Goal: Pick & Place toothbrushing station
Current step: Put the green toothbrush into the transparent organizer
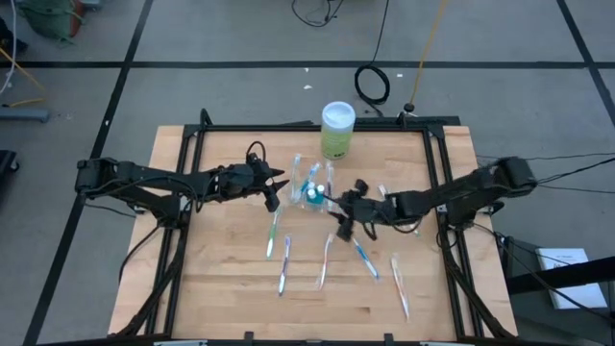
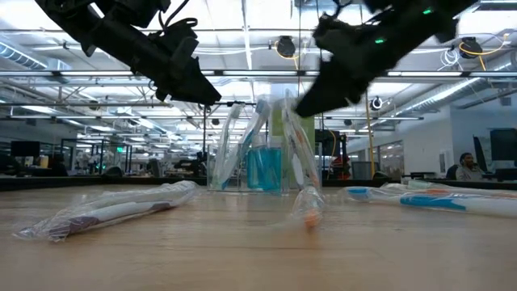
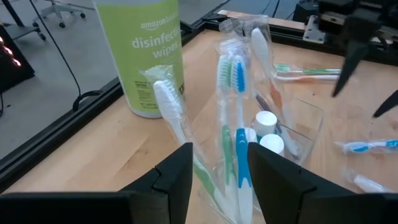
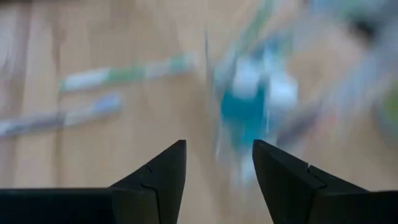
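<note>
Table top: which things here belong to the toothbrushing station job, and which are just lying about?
Job: clear toothbrushing station; wrapped toothbrushes on the table; left gripper and right gripper, both open beside the station.
Lying about: green wipes canister; cable coil on the floor.

Two dark jointed arms

Both arms are matte black with black cables looped along them; each ends in two angular, wedge-shaped black fingers (image 3: 180, 177).
</note>
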